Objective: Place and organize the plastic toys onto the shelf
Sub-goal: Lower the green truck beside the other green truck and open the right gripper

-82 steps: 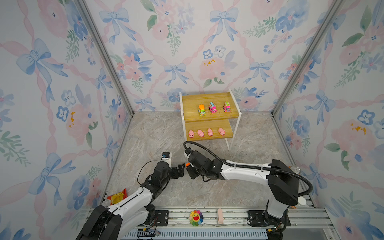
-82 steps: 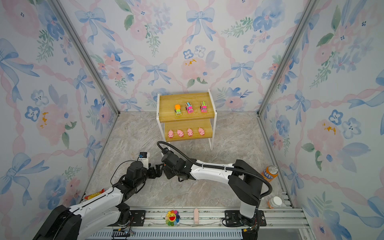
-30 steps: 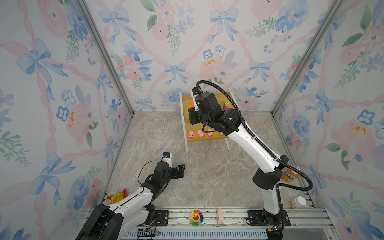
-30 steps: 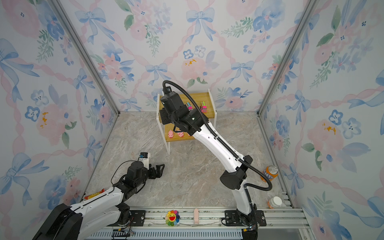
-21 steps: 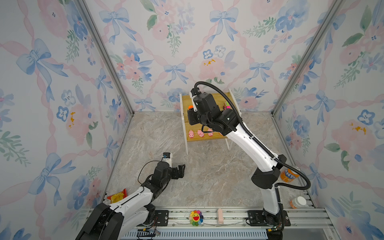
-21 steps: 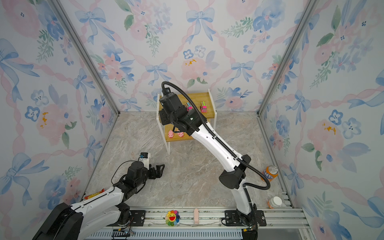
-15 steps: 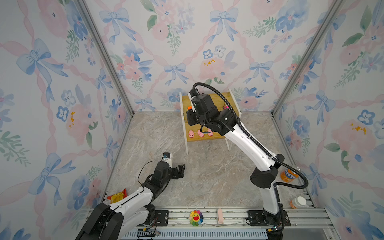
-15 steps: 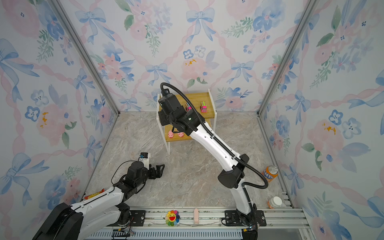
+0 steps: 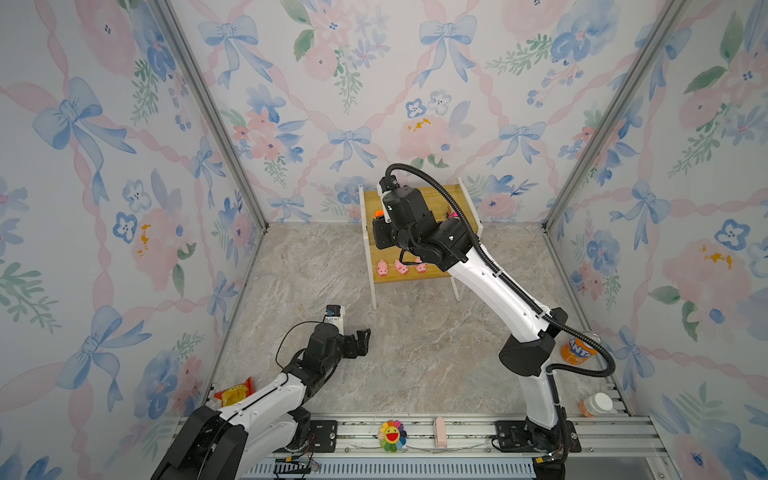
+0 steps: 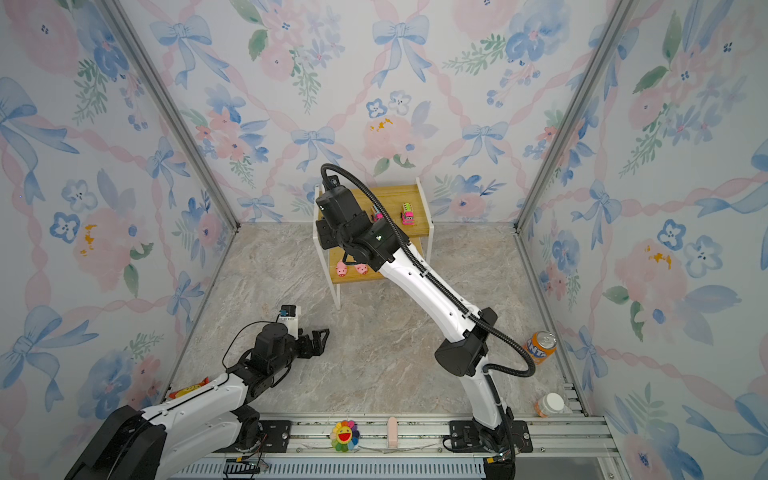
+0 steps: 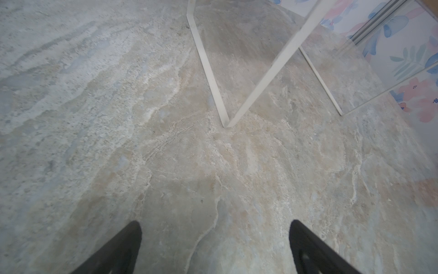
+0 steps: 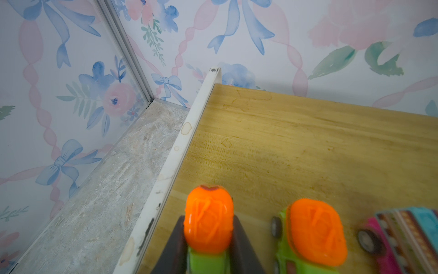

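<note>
Held green truck point(image 12: 208, 220), orange top. The right gripper point(image 12: 208, 251) is clamped on its green body, with the orange top poking past the fingertips. It is at the left end of the top board point(image 12: 308, 142) of the shelf point(image 10: 400, 193), just inside the white frame rail point(image 12: 180, 151). Cannot tell whether the wheels touch the board.

Immediately right on the board is a second green truck point(image 12: 315, 232), then a pink truck with striped top point(image 12: 403, 234). Another pink truck point(image 10: 407, 214) stands further right.

Judgement: the held truck goes beside its match, so the trucks make one row sorted by colour. The left end is the only free slot.

Pigs point(image 9: 402, 267) line the lower board. Three are visible in that top view and the arm covers the rest.

Left gripper point(image 9: 360, 340): jaws apart, empty, low over the marble floor point(image 11: 118, 118) at near left, well apart from the shelf. Judged parked clear of the right arm's reach.
</note>
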Tool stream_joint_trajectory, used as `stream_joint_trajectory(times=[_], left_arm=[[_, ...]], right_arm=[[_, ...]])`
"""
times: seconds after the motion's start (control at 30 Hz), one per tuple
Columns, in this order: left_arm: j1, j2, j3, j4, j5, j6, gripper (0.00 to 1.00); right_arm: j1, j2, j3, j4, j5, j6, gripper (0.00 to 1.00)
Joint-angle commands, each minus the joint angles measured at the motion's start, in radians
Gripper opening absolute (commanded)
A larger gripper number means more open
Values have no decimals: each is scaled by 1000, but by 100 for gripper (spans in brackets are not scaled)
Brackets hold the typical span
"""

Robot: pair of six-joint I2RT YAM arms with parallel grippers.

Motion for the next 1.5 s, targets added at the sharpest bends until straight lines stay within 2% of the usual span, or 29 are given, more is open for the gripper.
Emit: stream_joint_trajectory(times=[0.0,0.27,0.57,0.87,1.1,1.33,1.47], left_arm=[[3,10,13,11,12,10,98],[3,10,14,12,14,12,98],[3,10,13,11,14,11,98],[3,12,16,12,11,13,98],[2,14,15,11,9,13,98],[3,13,15,12,9,13,98],[3,13,18,11,12,14,98]], right_arm=[[-6,30,30,24,24,9,26],[-10,42,32,30,27,9,28],[-15,42,31,28,25,0,39],[-8,21,26,29,21,-20,44],[6,-45,0,18,42,-55,56],[15,-119,-54,3,52,-86,62],[37,-184,-74,-29,55,-149,66]])
